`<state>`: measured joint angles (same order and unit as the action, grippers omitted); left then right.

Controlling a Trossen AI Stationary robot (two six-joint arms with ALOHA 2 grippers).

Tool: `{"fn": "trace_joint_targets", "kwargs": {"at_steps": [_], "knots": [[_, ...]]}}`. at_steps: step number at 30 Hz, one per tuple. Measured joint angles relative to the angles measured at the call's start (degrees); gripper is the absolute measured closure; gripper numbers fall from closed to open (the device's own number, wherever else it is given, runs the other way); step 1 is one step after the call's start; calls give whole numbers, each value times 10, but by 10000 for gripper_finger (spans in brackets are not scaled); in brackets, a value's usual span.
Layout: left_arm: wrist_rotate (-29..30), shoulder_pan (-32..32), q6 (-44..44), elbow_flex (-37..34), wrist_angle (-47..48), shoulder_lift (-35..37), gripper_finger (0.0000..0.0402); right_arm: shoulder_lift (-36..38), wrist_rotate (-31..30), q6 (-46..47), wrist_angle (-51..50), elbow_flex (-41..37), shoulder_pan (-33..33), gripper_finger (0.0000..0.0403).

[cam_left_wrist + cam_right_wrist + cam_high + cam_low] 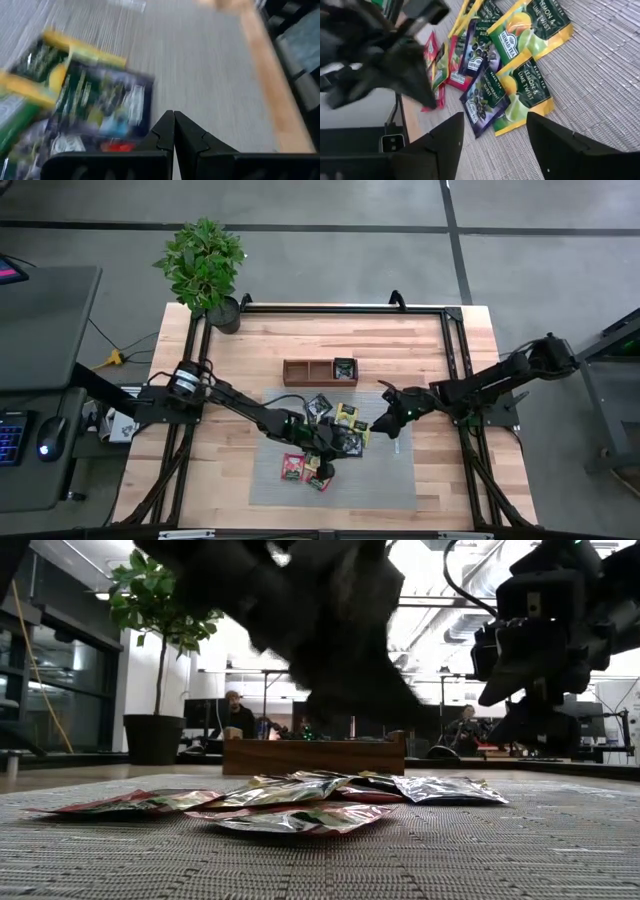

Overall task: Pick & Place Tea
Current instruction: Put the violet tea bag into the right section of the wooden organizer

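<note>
Several small tea sachets (325, 435) in red, yellow-green and dark wrappers lie flat in a loose pile on the grey mat (390, 480). The low view shows them lying flat (320, 800). One more sachet (344, 367) sits in the wooden tray's right compartment. My left gripper (328, 452) hovers over the pile, shut and holding nothing. Its closed fingers (174, 114) are beside a dark sachet (105, 100). My right gripper (383, 425) hangs open at the pile's right side. Its fingers (495, 117) stand wide apart above a dark sachet (485, 95) and a yellow-green sachet (530, 25).
The brown three-compartment tray (300, 371) stands just beyond the mat toward the far edge and appears in the low view as a low wall (310, 755). A potted plant (205, 265) sits at the far left corner. A black frame rail (450, 360) borders the table. Bare mat lies right of the pile.
</note>
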<state>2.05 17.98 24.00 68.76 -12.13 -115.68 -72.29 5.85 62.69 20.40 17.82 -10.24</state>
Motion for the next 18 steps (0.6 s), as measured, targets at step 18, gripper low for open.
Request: {"fn": "trace_joint_targets", "kwargs": {"at_steps": [18], "knots": [[-12,0,-2,2,-12,-10,401,-51,-4,-89,4,39,-19,207]]}}
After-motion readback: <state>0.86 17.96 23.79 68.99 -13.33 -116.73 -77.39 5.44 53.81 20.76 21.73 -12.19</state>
